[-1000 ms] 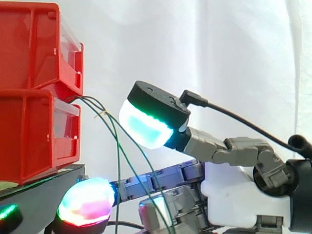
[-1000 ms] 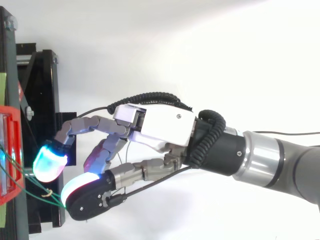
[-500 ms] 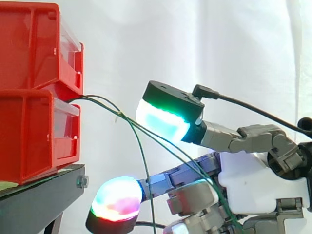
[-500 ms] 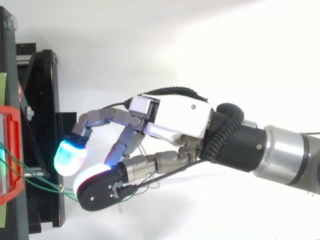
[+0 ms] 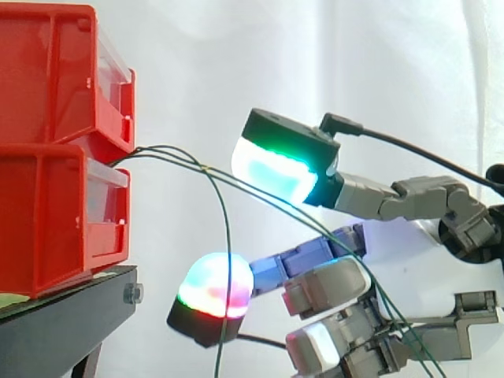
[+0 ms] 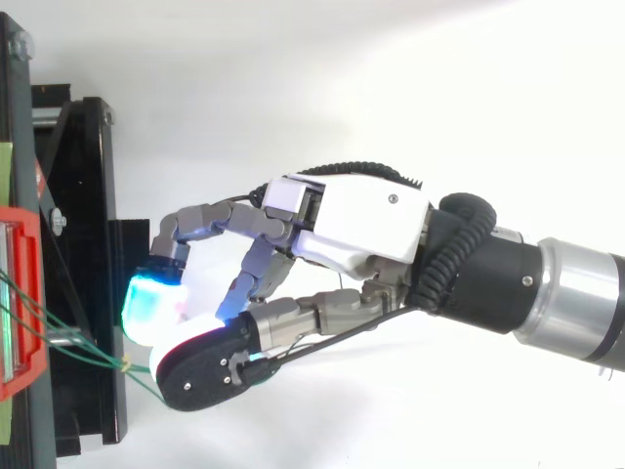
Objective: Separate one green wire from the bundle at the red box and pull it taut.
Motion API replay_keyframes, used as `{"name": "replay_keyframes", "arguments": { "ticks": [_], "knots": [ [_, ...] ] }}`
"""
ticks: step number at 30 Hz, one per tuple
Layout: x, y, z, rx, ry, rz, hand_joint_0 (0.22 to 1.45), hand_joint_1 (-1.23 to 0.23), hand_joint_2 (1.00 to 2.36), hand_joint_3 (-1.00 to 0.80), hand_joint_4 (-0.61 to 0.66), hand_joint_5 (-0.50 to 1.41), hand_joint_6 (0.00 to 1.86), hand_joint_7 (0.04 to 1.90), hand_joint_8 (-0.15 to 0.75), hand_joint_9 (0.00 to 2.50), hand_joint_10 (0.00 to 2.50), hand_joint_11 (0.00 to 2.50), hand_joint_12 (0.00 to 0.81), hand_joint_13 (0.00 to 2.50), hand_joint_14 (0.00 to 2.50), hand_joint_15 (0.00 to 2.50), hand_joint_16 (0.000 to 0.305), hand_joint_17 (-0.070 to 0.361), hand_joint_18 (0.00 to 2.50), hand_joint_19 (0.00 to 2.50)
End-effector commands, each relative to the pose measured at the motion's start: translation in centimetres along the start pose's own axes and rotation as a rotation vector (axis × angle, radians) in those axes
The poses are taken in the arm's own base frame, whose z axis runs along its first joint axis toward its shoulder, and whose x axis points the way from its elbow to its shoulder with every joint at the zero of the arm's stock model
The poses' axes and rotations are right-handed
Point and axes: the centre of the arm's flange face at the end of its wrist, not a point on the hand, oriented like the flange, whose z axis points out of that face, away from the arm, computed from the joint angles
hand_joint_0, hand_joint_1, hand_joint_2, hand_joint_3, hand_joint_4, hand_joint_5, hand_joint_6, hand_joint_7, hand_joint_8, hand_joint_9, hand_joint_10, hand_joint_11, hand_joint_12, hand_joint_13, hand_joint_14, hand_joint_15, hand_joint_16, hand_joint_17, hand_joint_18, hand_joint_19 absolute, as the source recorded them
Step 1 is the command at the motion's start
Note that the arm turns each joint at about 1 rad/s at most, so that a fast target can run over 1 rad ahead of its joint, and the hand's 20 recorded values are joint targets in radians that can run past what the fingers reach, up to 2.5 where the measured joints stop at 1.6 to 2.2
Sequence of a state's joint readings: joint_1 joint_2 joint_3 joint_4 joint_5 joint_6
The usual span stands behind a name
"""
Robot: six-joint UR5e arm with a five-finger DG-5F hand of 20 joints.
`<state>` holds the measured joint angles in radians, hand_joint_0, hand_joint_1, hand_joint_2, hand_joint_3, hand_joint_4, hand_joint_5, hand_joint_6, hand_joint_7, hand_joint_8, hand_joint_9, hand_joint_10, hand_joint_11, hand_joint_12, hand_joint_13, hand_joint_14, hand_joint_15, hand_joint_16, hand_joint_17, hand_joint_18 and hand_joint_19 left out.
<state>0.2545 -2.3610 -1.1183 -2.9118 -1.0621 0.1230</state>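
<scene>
The green wires (image 5: 169, 153) come out of the red box (image 5: 55, 220) at the seam between its two stacked bins and arch into the open air in front of the white curtain (image 5: 354, 63), with a small pale tie (image 6: 127, 363) binding them a little way out from the box. Beyond the tie the bundle has partly divided: one wire (image 5: 227, 252) drops almost straight down and hangs slack, while the other strands (image 5: 260, 201) run on a nearly straight slant down to the hand (image 6: 361, 220) and across it. The hand sits well clear of the box and of the black stand (image 5: 63, 323) beneath it — but whether it has any wire clamped, or the strands merely lie over it, cannot be told. Judging by this, the separation looks begun rather than finished, since more than one strand appears to lead to the hand, and the final tightening of a single wire is not yet plainly done.
</scene>
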Motion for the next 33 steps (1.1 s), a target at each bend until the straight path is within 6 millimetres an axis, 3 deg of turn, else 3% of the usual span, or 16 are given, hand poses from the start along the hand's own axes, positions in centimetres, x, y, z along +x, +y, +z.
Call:
{"name": "replay_keyframes", "arguments": {
  "ticks": [1, 6, 9, 14, 18, 27, 33],
  "knots": [
    [0.0, 0.6, -0.1, -0.007, 0.002, 0.004, 0.54, -0.65, 1.00, -0.50, 0.13, -0.17, 0.58, 1.14, 0.240, 1.32, 0.01, 1.44, 0.387, 1.24, 0.03, 0.76, 0.053, 0.120, 0.91, 0.53],
    [-0.1, 1.7, -0.4, -0.010, -0.001, 0.005, 0.53, -0.66, 1.00, -0.50, 0.13, -0.18, 0.64, 1.04, 0.239, 1.31, 0.01, 1.49, 0.387, 1.25, 0.03, 0.79, 0.054, 0.121, 0.91, 0.53],
    [-0.1, 1.8, -0.5, -0.008, 0.001, 0.006, 0.50, -0.64, 1.00, -0.50, 0.15, -0.18, 0.57, 1.11, 0.258, 1.29, 0.00, 1.46, 0.397, 1.25, 0.02, 0.79, 0.056, 0.126, 0.92, 0.53],
    [-0.1, 2.1, -0.4, -0.014, -0.002, 0.015, 0.47, -0.62, 1.00, -0.50, 0.20, -0.19, 0.50, 1.09, 0.280, 1.13, 0.01, 1.25, 0.408, 1.20, 0.02, 0.76, 0.060, 0.134, 0.92, 0.52],
    [0.0, 2.6, -0.2, -0.024, -0.007, 0.022, 0.53, -0.69, 1.00, -0.50, 0.17, -0.20, 0.50, 1.01, 0.256, 0.85, 0.02, 0.95, 0.392, 0.98, 0.02, 0.69, 0.055, 0.124, 0.79, 0.51],
    [1.5, 4.2, 0.1, -0.061, 0.011, 0.022, 0.57, -0.74, 1.00, -0.50, 0.16, -0.19, 0.50, 1.01, 0.244, 0.82, 0.02, 0.83, 0.374, 0.88, 0.02, 0.61, 0.052, 0.116, 0.71, 0.49],
    [2.8, 1.7, 0.9, -0.081, 0.029, 0.028, 0.57, -0.72, 1.00, -0.50, 0.17, -0.18, 0.50, 1.00, 0.245, 0.89, 0.02, 0.82, 0.367, 0.96, 0.02, 0.62, 0.051, 0.114, 0.75, 0.49]
  ]
}}
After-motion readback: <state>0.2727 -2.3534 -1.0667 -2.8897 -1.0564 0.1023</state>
